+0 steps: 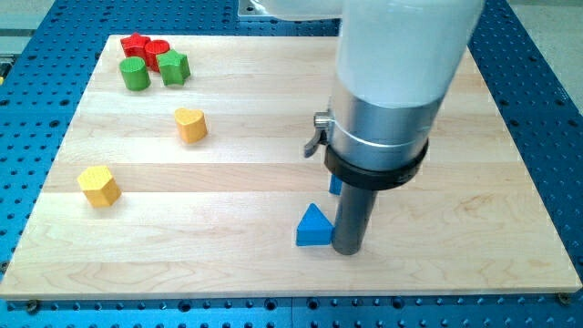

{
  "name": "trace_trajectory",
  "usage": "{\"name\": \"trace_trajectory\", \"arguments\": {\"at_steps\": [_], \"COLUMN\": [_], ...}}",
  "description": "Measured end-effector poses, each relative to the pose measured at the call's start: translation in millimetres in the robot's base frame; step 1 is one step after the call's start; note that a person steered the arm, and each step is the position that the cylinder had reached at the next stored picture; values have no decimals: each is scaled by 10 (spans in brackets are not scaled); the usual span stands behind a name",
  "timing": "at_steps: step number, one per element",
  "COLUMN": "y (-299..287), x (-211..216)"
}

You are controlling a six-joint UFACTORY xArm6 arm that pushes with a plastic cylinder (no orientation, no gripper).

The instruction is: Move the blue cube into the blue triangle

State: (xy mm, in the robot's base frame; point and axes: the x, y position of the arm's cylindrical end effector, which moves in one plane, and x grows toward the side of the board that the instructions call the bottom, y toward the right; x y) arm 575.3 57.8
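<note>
My tip (pixel 347 250) touches the blue triangle (pixel 313 227); blue cube (pixel 335 185) behind.

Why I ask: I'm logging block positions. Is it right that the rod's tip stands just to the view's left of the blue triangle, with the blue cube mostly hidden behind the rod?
Not quite. The camera view shows my tip just to the view's right of the blue triangle, not its left. The blue cube is indeed mostly hidden behind the rod.
</note>
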Motion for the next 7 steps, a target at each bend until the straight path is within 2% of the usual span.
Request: {"name": "trace_trajectory", "arguments": {"at_steps": [1,2,3,5,6,7], "y": [91,753,794,-211,-32,-299], "x": [-113,-400,-777,-905,-1008,-1418]}}
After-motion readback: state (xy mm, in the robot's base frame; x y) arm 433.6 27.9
